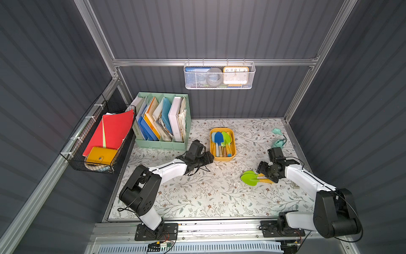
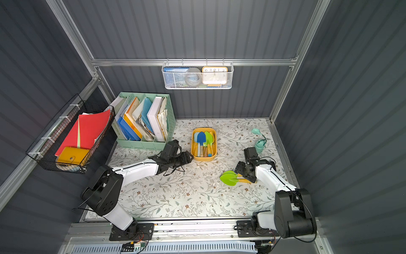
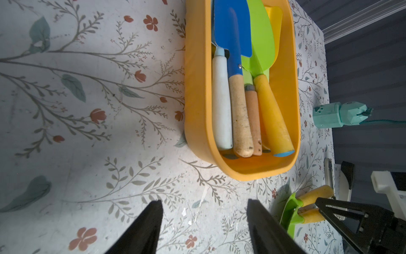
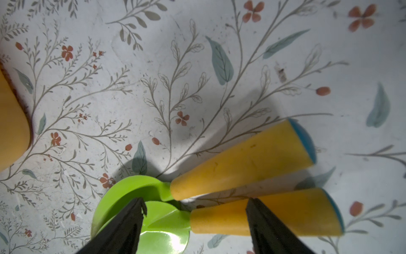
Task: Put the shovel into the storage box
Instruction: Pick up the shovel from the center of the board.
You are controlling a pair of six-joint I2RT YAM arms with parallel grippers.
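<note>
**Shovel pickup prepared beside the storage box**

The picking step is judged to be in hand. The right gripper [image 4: 195,201] is held low over two green-bladed toy shovels with yellow handles [image 1: 252,178]. They lie side by side on the flowered table cover [image 1: 197,198], apart from the shallow yellow-orange plastic storage box [image 1: 223,158]. Its jaws are spread on either side of the nearer shovel [image 4: 219,217], and nothing is clamped yet. A closing on the handle is called for next, then a lift and a carry over the box rim. The left gripper [image 3: 204,200] is also spread and empty, just beside the box.

Among the containers, the mint-green plastic file organizer [image 1: 162,145] is filled with books and folders. Red folders are kept in the black wire basket [image 1: 75,162], and a clock in the white mesh basket [image 1: 197,81]. In the storage box several shovels are laid, a blue-bladed one [image 3: 232,33] uppermost.
</note>
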